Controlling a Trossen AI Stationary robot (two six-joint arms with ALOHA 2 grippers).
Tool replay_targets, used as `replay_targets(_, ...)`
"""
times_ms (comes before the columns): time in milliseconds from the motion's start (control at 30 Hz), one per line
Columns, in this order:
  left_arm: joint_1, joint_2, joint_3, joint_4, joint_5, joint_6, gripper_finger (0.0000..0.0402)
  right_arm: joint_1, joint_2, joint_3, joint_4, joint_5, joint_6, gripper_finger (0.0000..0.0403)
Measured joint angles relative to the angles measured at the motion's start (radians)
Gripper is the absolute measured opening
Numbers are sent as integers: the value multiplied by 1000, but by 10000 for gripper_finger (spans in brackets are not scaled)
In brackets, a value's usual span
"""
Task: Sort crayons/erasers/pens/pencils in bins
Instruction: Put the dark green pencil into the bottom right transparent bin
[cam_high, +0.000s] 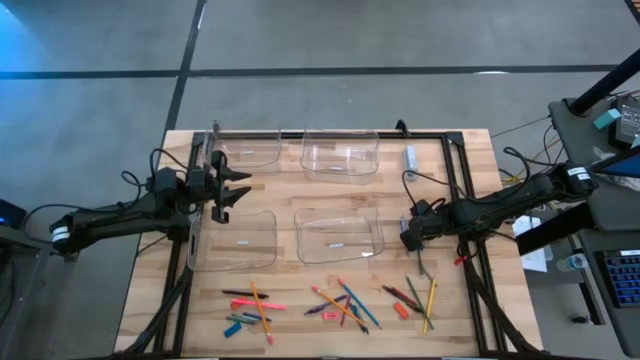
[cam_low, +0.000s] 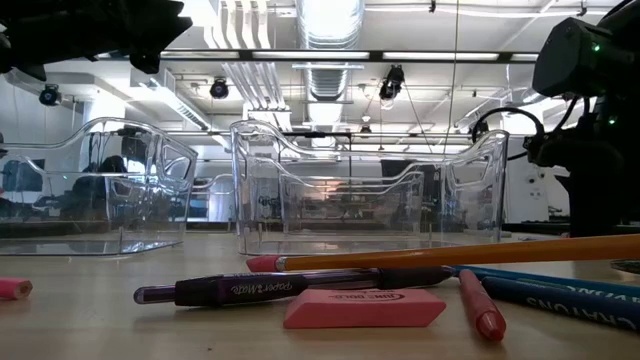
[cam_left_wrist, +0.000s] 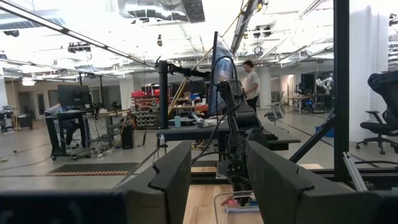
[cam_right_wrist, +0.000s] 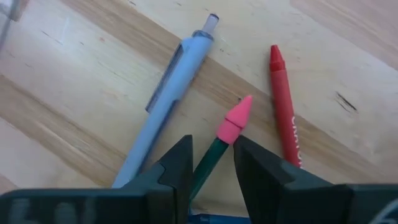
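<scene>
Now, high view: right gripper centre-right, beside bins.
Right wrist: fingers open around green pencil, pink eraser tip; light, stiff, slippery, fingertips just below the eraser.
Left gripper: half-open, empty, upper left.

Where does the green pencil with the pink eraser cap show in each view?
High view: green pencil, a thin dark stick poking from the right end effector.
Low view: cannot make it out.
Left wrist view: not in it.
Right wrist view: between the open fingers, pink cap leading.
Shared landmark: the right end effector, also in the right wrist view.
</scene>
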Motion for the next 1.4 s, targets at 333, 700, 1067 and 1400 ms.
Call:
replay_targets(333, 0, 0, 0, 0, 0, -1, 140, 0, 0, 15, 0, 0, 11, 107)
replay_targets(700, 0, -2, 0, 1, 0, -1, 140, 0, 0, 16, -1, 0, 14, 107)
replay_targets(1067, 0, -2, 0, 1, 0, -1, 140, 0, 0, 16, -4, 0, 11, 92)
replay_targets(1400, 0, -2, 0, 2, 0, -1, 140, 0, 0, 16, -3, 1, 10, 13)
